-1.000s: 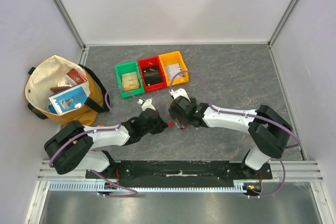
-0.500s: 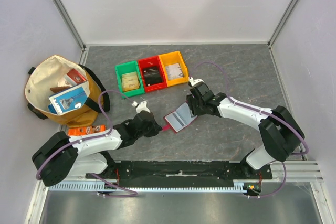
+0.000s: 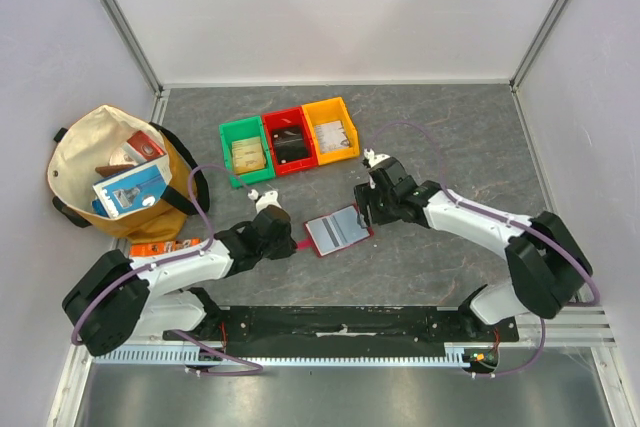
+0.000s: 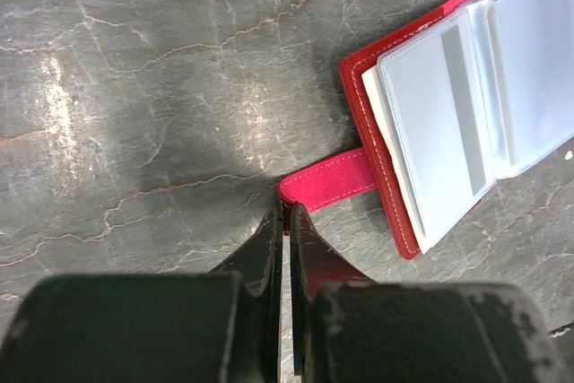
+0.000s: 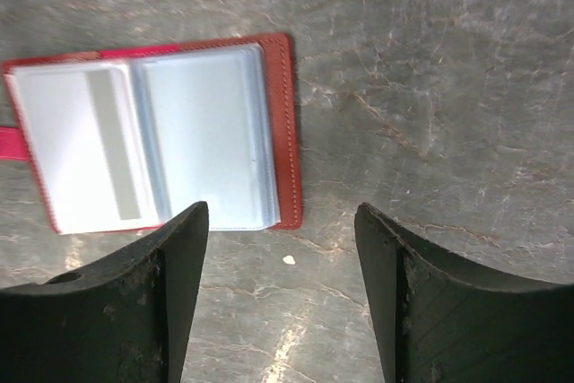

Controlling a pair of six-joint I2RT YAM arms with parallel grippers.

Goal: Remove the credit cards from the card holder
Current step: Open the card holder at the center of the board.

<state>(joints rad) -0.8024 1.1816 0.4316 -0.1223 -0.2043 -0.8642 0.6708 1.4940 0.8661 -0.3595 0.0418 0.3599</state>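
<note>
Card holder is lying open and flat on the grey table, sleeves facing up, around mid-table between the two arms. In the top view its long axis is running left to right, the right end tilting slightly toward the far wall. The spine is crossing the short way. The strap tab is pointing left, toward the left gripper.

The left gripper is sitting low at the tab. Its jaws are pressing all but together, tips meeting the tab's end. Whether they are nipping it cannot be told. The right gripper is hovering over the holder's right end, jaws spread wide and carrying nothing. In its wrist view the fingers are framing bare table just off the holder's long edge.

Bare table is showing on all sides of the holder. The green bin, red bin and yellow bin are standing in a row well behind it. A cloth bag is sitting off at the far left.

The cover is showing as a red stitched border. The clear sleeves are looking pale blue-grey. One is showing a grey stripe running across it.
</note>
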